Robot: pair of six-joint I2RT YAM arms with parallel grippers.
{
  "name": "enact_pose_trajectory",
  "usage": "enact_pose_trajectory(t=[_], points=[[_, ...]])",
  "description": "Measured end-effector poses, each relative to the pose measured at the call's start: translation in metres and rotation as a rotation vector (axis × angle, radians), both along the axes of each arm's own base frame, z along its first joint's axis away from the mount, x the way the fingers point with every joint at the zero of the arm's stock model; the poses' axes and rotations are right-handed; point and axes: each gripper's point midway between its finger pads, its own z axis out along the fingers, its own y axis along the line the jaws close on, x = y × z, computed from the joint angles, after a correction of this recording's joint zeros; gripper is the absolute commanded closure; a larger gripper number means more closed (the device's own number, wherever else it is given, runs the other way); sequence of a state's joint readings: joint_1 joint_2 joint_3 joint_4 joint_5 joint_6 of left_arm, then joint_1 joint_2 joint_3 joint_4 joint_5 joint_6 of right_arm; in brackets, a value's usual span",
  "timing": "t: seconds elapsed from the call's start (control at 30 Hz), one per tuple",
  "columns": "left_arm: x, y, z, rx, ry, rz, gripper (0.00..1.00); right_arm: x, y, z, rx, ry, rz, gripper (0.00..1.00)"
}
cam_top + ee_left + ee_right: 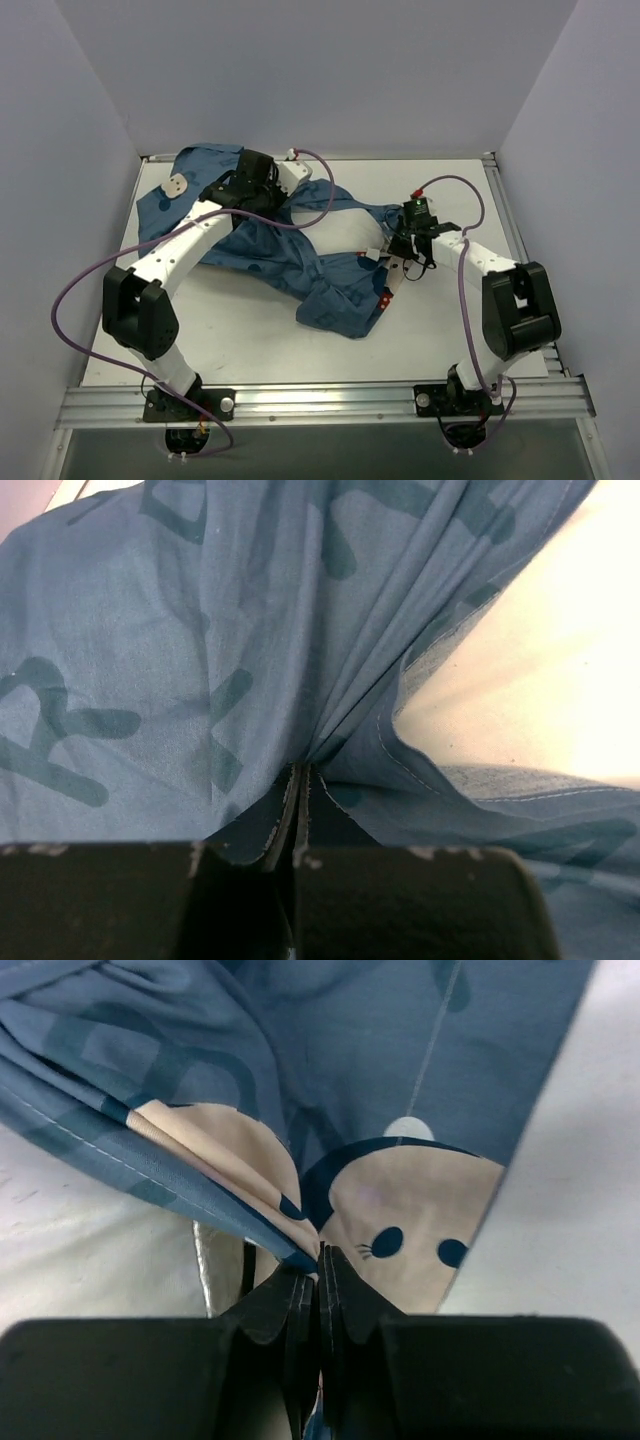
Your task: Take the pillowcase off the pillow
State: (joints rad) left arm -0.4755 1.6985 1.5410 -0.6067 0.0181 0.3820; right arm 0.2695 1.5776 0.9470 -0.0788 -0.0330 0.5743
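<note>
The left claw is clamped on a gathered fold of the blue pillowcase; the right claw pinches its mouse-face edge. It lies rumpled mid-surface, the white pillow showing between folds.

Close-up: left end effector pinches a gathered fold of the blue lettered pillowcase | jaws pressed together | pleats fan upward | white pillow exposed at right

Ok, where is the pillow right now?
Top view, mid-table: the pillow is the white patch ringed by the pillowcase, between the left jaws and the right jaws, both shut on that cover.
</note>
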Motion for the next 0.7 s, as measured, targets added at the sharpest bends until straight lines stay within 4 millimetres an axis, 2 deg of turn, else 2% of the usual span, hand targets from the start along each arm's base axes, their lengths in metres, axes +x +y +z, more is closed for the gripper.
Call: enact_pose_trajectory(t=[0.07,0.13,0.2,0.23,0.33,0.4,0.47,0.57,0.63,0.7], points=[[-0.002,0.001,0.002,0.003,-0.004,-0.01,0.98,0.003,0.007,-0.009,0.008,0.007,0.017,1.0],[-0.003,0.001,0.002,0.007,-0.003,-0.026,0.87,0.002,0.02,-0.018,0.009,0.019,0.051,1.0],[-0.007,0.002,0.0,0.016,0.011,-0.045,0.62,0.0,0.033,-0.025,0.02,0.028,0.089,1.0],[-0.009,0.002,-0.001,0.021,0.023,-0.056,0.35,0.0,0.04,-0.026,0.029,0.026,0.109,1.0],[-0.018,0.002,0.006,0.031,0.049,-0.091,0.06,0.0,0.063,-0.02,0.09,-0.003,0.172,1.0],[-0.023,-0.007,0.022,0.025,0.035,-0.121,0.06,0.002,0.073,-0.015,0.131,-0.018,0.202,1.0],[-0.029,-0.026,0.047,0.004,-0.014,-0.179,0.06,0.003,0.081,-0.01,0.167,-0.032,0.231,1.0],[-0.048,-0.071,0.097,-0.059,-0.102,-0.295,0.05,0.001,0.092,-0.006,0.205,-0.041,0.266,1.0],[-0.069,-0.11,0.131,-0.109,-0.165,-0.393,0.02,0.0,0.097,-0.004,0.223,-0.045,0.281,1.0],[-0.087,-0.141,0.142,-0.134,-0.187,-0.468,0.01,0.0,0.1,-0.003,0.239,-0.052,0.289,1.0]])
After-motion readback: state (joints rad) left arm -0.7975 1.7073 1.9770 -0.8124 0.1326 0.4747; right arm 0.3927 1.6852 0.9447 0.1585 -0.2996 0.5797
